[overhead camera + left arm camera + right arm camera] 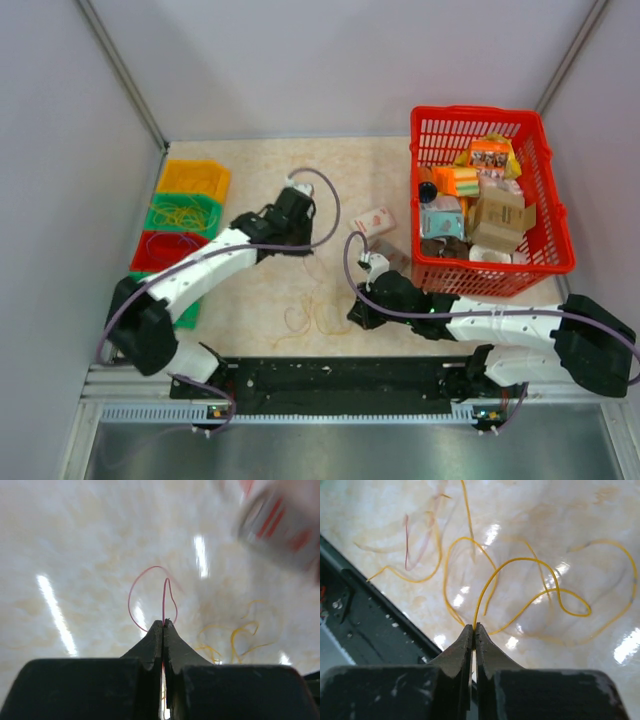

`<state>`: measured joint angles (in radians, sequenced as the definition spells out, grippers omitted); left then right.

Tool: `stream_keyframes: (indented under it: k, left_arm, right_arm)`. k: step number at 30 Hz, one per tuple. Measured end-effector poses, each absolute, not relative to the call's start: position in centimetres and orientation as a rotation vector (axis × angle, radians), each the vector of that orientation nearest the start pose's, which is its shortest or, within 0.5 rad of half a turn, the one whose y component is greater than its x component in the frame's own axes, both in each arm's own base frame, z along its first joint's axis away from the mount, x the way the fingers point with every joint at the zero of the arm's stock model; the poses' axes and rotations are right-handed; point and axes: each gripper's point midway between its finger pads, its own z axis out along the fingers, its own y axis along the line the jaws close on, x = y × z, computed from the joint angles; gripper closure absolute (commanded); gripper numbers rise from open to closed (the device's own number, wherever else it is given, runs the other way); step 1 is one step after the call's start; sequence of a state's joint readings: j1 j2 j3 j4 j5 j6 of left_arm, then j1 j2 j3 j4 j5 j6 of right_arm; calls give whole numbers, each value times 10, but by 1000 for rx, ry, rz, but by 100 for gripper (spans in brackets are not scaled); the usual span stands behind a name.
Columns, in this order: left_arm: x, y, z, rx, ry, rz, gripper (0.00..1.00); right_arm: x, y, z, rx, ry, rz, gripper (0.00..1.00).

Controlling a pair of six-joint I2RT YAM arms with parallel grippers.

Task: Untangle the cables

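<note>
The cables lie as a loose tangle of thin yellow and orange strands (318, 318) on the marble table near its front edge. My left gripper (164, 623) is shut on a fine reddish loop (164, 600), which arcs up from the fingertips; yellow strands (240, 632) lie to its right. In the top view the left gripper (300, 248) hovers above the tangle. My right gripper (474, 626) is shut on a yellow strand (520, 559) that curls away in loops over the table. It sits at the tangle's right side (356, 314). A reddish strand (407, 540) lies further off.
A red basket (490, 275) full of packets stands at the back right, with a small packet (375, 220) beside it. Orange (195, 178), green (180, 213) and red (160, 250) bins line the left side. A black rail (330, 375) runs along the front edge.
</note>
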<state>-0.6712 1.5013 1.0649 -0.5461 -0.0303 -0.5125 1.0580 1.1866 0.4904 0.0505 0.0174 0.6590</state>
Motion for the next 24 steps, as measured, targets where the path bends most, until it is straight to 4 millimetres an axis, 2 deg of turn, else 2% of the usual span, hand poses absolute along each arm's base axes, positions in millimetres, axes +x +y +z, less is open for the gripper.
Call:
stream_keyframes:
  k: [2,3,4,5,7,8,9,11,13,15,17,18,21,24]
  left_arm:
    - [300,-217,175,144,2399,-321,100]
    - [313,-206,231,108,2247,-305,100]
    - [317,-196,277,71,2125,-313,100]
    - [314,-179,340,23,1954,-335,100]
    - [286,-142,443,-57,1662,-400,100]
    - [268,-124,480,-87,1548,-428,100]
    - [242,-100,523,-125,1408,-461,100]
    - [190,-53,587,-190,1189,-503,100]
    - [155,-22,631,-233,1047,-524,100]
    - [133,-2,663,-255,955,-530,100]
    - [131,2,676,-262,936,-519,100]
    - [137,-2,678,-260,949,-511,100]
    - [176,-30,659,-230,1060,-461,100]
    - [234,-65,607,-190,1267,-345,100]
  right_arm:
    - [147,292,63,-418,2352,826,100]
    - [150,289,58,-391,2366,795,100]
    - [153,286,52,-358,2386,755,100]
    - [155,285,47,-337,2400,731,100]
    - [160,281,33,-285,2440,658,100]
    - [163,279,29,-266,2452,631,100]
    - [165,278,24,-241,2461,603,100]
    - [170,278,19,-204,2463,571,100]
    - [173,278,19,-184,2460,560,100]
    - [175,277,19,-171,2456,549,100]
    - [176,277,19,-165,2454,546,100]
    - [175,276,19,-168,2453,548,100]
    - [171,277,24,-201,2440,593,100]
    - [163,276,32,-250,2409,669,100]
